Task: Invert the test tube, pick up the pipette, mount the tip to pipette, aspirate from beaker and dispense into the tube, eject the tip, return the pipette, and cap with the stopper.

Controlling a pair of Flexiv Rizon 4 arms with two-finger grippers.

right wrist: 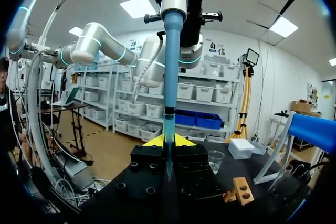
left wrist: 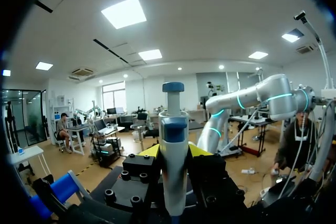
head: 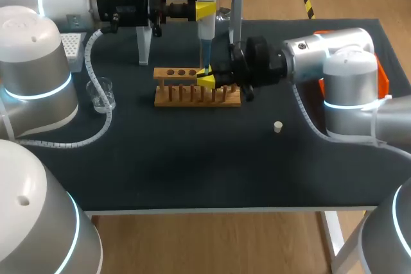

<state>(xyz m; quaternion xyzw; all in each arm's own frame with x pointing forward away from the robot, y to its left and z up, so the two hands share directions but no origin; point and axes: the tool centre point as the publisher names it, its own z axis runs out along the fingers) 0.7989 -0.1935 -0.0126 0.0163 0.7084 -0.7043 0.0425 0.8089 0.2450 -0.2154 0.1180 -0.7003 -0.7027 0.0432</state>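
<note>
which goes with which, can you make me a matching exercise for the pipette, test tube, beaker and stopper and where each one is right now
Things:
1. pipette
2. test tube
3. beaker
4. stopper

Places:
a. alone on the mat near the right arm
b. held upright in the left gripper
c. on the mat by the left arm, away from both grippers
d. at the wooden rack

Pairs: 1-b, 2-d, 3-c, 4-a

The pipette [left wrist: 174, 182] stands upright between the left gripper's [left wrist: 174, 150] yellow fingertips, both pressed against its white body, blue plunger on top
</note>
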